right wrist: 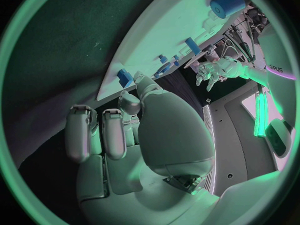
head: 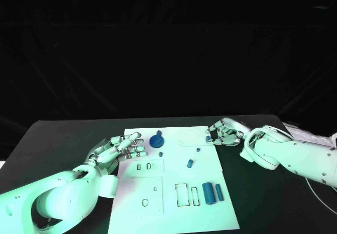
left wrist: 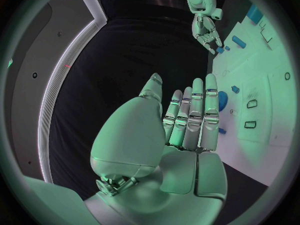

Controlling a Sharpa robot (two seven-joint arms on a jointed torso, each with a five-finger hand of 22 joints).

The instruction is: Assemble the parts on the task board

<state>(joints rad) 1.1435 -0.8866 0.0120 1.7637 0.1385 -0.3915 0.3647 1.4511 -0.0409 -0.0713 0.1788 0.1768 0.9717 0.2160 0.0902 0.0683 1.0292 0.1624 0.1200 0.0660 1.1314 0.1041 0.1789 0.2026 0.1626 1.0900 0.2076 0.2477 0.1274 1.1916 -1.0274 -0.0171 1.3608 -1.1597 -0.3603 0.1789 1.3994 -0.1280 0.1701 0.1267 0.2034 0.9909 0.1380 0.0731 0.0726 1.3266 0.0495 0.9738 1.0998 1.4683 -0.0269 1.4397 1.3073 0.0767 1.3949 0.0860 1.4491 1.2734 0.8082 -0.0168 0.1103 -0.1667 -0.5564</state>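
The white task board (head: 176, 204) lies in the middle of the black table. On it are a round blue disc (head: 157, 142), an oblong blue part (head: 189, 163) and two blue cylinders (head: 213, 191) near the front right. My left hand (head: 116, 151) hovers at the board's left edge with fingers stretched out and nothing in it; its palm (left wrist: 181, 130) shows in the left wrist view. My right hand (head: 226, 132) is at the board's far right corner, fingers curled down beside a small blue part (head: 208, 139), which also shows as the small blue part (right wrist: 125, 76). Whether it grips that part is unclear.
Outlined slots and recesses (head: 187, 194) mark the board's near half. A small blue part (head: 160, 154) sits below the disc, and another (head: 197, 150) lies toward the right. A white cable (head: 319, 195) runs on the table at the right.
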